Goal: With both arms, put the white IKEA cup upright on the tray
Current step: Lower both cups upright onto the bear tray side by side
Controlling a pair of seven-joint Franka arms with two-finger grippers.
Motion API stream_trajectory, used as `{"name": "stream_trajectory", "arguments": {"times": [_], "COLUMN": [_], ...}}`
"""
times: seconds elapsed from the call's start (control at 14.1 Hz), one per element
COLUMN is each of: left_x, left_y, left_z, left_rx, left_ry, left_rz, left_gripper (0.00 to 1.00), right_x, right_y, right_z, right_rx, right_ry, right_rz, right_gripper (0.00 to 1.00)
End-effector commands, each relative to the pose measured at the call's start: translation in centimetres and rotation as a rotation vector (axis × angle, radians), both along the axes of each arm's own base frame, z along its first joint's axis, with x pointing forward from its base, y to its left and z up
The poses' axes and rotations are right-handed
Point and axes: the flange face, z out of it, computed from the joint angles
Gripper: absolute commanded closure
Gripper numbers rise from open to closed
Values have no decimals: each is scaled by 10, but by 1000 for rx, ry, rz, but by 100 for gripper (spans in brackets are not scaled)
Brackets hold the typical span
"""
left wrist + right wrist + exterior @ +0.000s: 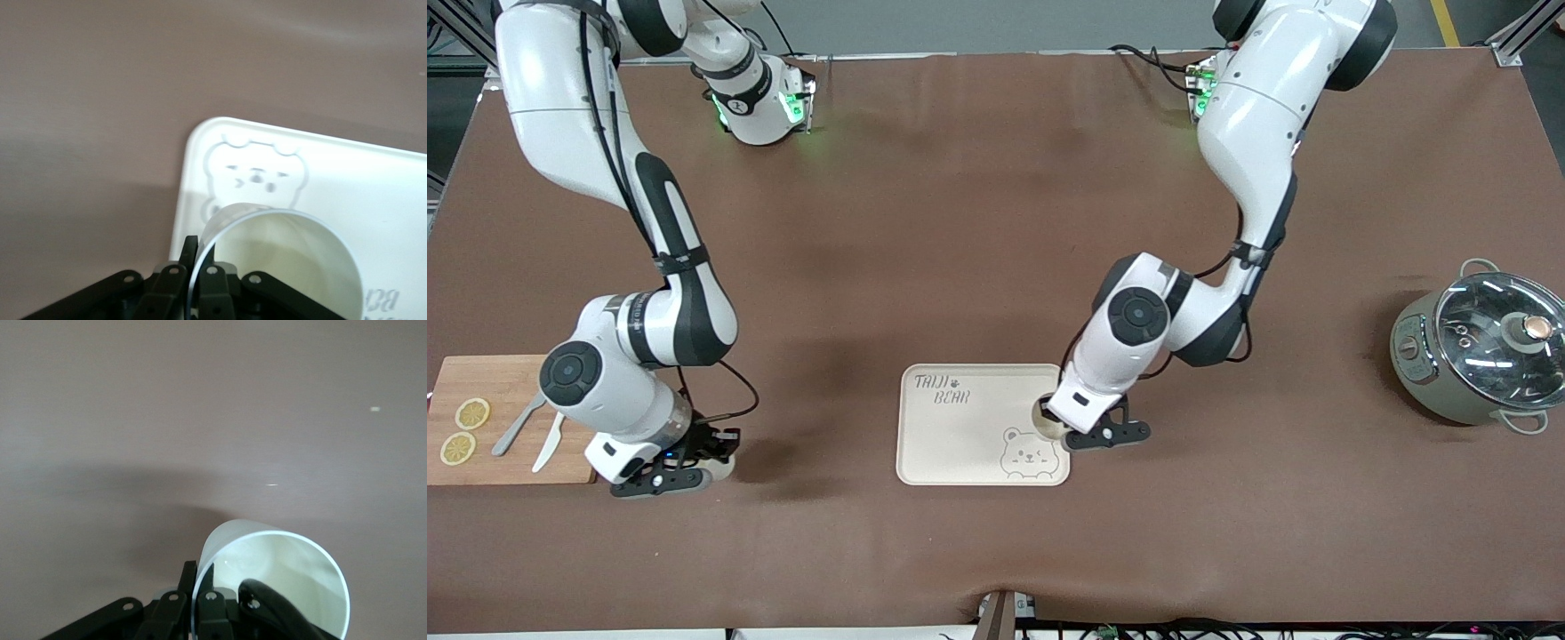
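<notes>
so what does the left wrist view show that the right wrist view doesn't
Only the left wrist view shows the tray with its bear drawing, under the left gripper's cup. Only the right wrist view shows a second white cup over bare brown table. In both, a shut gripper pinches an open cup's rim; the right gripper too.
</notes>
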Motion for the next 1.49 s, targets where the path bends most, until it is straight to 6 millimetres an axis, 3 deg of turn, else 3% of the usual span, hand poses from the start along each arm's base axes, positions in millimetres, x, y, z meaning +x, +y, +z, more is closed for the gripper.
{"name": "stream_trajectory", "arguments": {"times": [0.0, 0.14, 0.35, 0.71, 0.99, 1.06, 1.14, 1.42], "left_x": [-5, -12, -26, -33, -35, -34, -35, -21], "left_y": [-22, -31, -44, -48, -47, -46, -47, -36], "left_z": [-12, -21, -39, -49, -50, -50, -52, -17], "left_rx": [-19, -18, -8, -1, 3, 4, 7, -25], "left_ry": [-29, -17, 11, 28, 37, 40, 40, 14], "left_rz": [21, 25, 37, 52, 57, 69, 70, 173], "left_gripper": [100, 100, 100, 100, 100, 29, 0, 0], "right_x": [-1, -10, -11, -23, -36, -40, -42, -52], "right_y": [45, 89, 133, 222, 274, 280, 284, 306], "right_z": [33, 30, 37, 18, -7, -11, -14, -31], "right_rx": [44, 43, 60, 86, 83, 76, 71, 4], "right_ry": [30, 39, 17, 12, 21, 25, 25, 8], "right_rz": [-51, -21, -32, -22, -67, -66, -67, -62], "right_gripper": [100, 100, 100, 100, 100, 100, 100, 100]}}
